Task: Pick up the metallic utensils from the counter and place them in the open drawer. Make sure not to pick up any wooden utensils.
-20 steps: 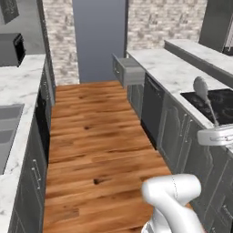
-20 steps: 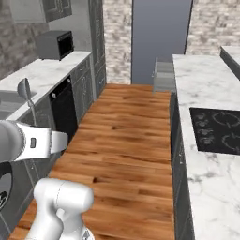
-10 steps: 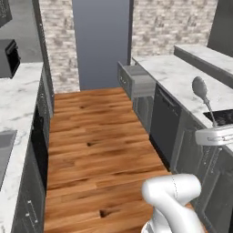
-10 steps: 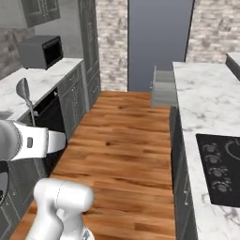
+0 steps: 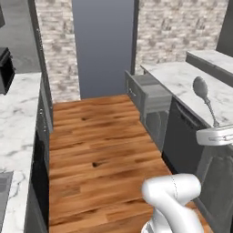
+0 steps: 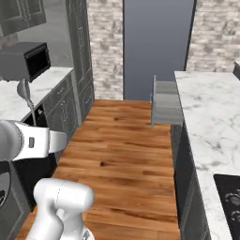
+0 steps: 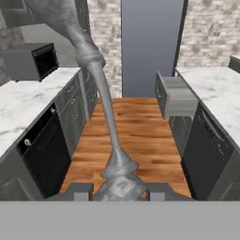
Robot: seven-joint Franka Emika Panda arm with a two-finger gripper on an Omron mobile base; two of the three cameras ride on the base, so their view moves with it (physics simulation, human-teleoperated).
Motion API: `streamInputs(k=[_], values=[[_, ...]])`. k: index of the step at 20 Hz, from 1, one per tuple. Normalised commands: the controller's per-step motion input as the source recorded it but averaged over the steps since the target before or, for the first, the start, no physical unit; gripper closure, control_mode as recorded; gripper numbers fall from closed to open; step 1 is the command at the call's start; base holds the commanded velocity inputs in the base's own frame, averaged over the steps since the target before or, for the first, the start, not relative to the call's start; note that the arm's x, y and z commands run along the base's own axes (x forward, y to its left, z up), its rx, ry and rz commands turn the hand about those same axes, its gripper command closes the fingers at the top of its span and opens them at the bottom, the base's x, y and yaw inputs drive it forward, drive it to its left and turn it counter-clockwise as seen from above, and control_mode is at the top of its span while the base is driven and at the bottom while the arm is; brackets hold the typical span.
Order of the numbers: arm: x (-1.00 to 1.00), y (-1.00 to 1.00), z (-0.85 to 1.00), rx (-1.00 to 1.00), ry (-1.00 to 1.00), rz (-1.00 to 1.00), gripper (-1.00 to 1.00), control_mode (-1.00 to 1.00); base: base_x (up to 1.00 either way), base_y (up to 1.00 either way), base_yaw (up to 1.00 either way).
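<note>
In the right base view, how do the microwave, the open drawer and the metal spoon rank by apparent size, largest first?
1. Microwave and drawer: they look about alike, so I do not rank them.
2. Spoon, held in the claw: clearly smallest, though it is nearest the camera.

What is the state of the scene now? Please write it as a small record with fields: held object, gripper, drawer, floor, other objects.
held object: grey metal spoon, bowl up, handle down between the fingers
gripper: gripper shut on the spoon handle
drawer: drawer pulled open from the island cabinets, ahead of the robot; inside visible from above
floor: wooden floor between the two counters
other objects: microwave on the marble counter opposite the island
</note>
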Motion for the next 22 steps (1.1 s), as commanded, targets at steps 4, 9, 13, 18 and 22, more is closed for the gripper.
streamInputs(k=[4, 9, 13, 18, 22], values=[[0.0, 0.0, 0.0, 0.0, 0.0, 0.0, 1.0, 1.0, 1.0, 0.06, -0.05], [0.0, 0.0, 0.0, 0.0, 0.0, 0.0, 1.0, 1.0, 0.98, -0.08, -0.03], [0.0, 0.0, 0.0, 0.0, 0.0, 0.0, 1.0, 1.0, 0.93, -0.09, -0.02], [0.0, 0.0, 0.0, 0.0, 0.0, 0.0, 1.0, 1.0, 0.72, -0.09, 0.0], [0.0, 0.0, 0.0, 0.0, 0.0, 0.0, 1.0, 1.0, 0.16, -0.24, 0.0]])
